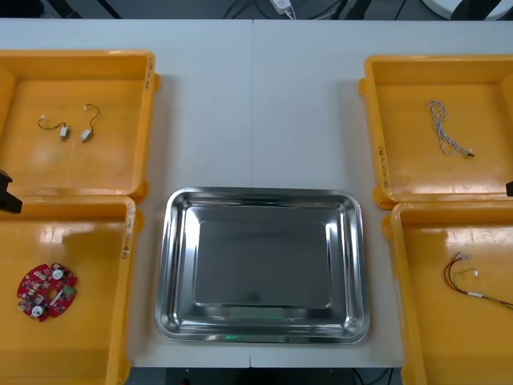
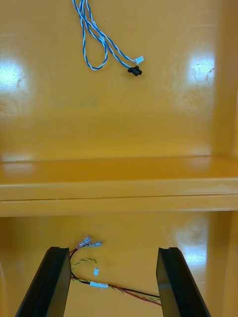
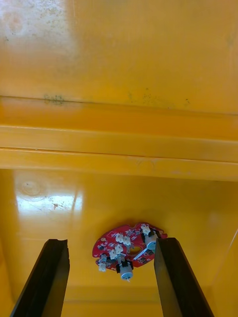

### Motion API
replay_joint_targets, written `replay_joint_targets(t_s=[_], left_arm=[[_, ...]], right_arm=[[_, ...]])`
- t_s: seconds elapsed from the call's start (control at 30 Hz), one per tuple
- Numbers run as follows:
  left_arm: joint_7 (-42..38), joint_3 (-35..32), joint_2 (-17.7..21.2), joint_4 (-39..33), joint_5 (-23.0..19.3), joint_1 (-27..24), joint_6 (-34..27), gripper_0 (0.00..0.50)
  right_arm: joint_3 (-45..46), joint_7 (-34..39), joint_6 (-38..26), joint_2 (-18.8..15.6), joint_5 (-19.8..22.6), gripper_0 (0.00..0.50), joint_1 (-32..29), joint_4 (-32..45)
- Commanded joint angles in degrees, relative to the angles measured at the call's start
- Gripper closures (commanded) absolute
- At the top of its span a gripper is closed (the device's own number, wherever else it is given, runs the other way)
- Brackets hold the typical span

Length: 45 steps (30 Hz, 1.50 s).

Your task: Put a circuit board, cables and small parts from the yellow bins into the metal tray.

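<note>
Open left hand (image 3: 111, 241) above yellow bin (image 1: 88, 241) with circuit board (image 1: 46, 290), 8 o'clock from metal tray (image 1: 170, 265); open right hand (image 2: 113, 250) above bin (image 1: 433, 337) with red and yellow cable (image 1: 473, 285), 4 o'clock from tray

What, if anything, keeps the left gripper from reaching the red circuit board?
Probably nothing, so yes: the left gripper is open, and the circuit board lies alone and uncovered in its yellow bin, ahead.

Clear lane into the tray
I see the metal tray (image 1: 262, 273) bare inside and open bench (image 1: 252, 112) beyond it; only the raised walls of the yellow bins (image 1: 149, 120) stand between either side and the middle.
</note>
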<state>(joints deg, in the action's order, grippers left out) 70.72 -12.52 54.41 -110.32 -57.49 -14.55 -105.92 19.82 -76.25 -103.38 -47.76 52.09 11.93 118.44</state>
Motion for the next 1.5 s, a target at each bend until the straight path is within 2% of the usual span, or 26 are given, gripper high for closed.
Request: replay_joint_targets(t_s=[0.03, 1.5], left_arm=[[2.41, 0.39, 2.54, -0.16, -0.52, -0.92, -0.43, 0.0], [2.41, 0.39, 2.54, -0.16, -0.52, -0.92, -0.43, 0.0]], right_arm=[[2.07, -2.5, -0.07, 0.12, -0.15, 0.0, -0.41, 1.62], [2.07, -2.5, -0.07, 0.12, -0.15, 0.0, -0.41, 1.62]])
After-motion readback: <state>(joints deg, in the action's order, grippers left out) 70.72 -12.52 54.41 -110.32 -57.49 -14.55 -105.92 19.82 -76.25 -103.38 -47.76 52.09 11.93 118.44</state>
